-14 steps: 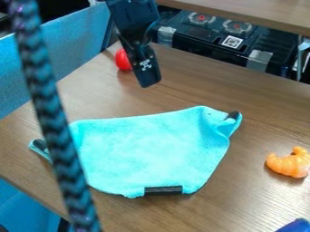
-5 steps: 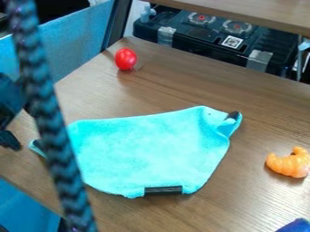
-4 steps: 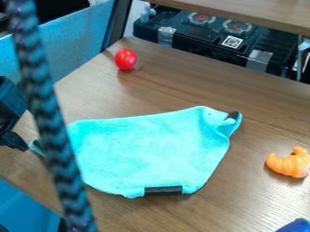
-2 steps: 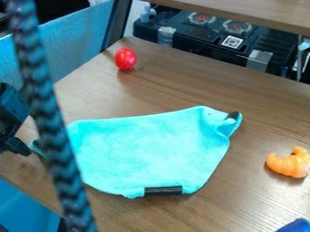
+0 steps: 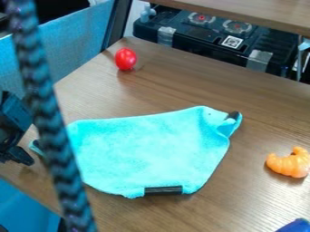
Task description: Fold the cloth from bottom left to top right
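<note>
"Since the fold starts at bottom left, is the gripper [image 5: 19, 156] beside that corner [image 5: 35, 145] to pinch it?"

"Probably, but I can't tell whether it's open. The cloth [image 5: 151, 149] lies spread across the worktop [image 5: 266, 108], presumably so that corner can travel toward top right."

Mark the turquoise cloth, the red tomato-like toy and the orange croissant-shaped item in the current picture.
Turquoise cloth [image 5: 148, 152]: camera view, middle of its upper face.
Red tomato-like toy [image 5: 126, 59]: camera view, middle of its rounded side.
Orange croissant-shaped item [image 5: 288, 164]: camera view, its thick middle.
</note>
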Available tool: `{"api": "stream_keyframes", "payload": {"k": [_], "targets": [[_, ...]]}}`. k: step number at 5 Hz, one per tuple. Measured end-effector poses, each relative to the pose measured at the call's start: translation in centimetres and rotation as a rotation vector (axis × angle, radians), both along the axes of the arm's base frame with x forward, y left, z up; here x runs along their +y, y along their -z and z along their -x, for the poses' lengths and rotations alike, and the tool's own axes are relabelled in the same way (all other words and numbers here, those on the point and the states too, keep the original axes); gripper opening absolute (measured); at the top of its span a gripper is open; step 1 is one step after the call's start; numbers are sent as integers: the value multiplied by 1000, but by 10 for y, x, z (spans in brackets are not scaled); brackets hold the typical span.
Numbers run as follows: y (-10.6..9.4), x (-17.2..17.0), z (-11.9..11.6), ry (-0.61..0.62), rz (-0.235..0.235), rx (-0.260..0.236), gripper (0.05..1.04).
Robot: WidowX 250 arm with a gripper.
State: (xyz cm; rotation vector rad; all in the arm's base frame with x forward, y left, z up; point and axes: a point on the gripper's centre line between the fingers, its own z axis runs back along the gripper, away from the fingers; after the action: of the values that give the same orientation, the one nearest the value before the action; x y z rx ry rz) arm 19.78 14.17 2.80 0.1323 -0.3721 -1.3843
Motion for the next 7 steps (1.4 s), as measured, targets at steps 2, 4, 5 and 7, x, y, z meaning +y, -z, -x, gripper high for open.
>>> {"api": "stream_keyframes", "payload": {"k": [2, 4, 5, 7], "targets": [[7, -2, -6, -32, -15, 19, 671], [3, -6, -9, -57, 38, 41, 158], [-10, -15, -7, -79, 165, 126, 69], [-54, -46, -29, -166, 287, 125, 58]]}}
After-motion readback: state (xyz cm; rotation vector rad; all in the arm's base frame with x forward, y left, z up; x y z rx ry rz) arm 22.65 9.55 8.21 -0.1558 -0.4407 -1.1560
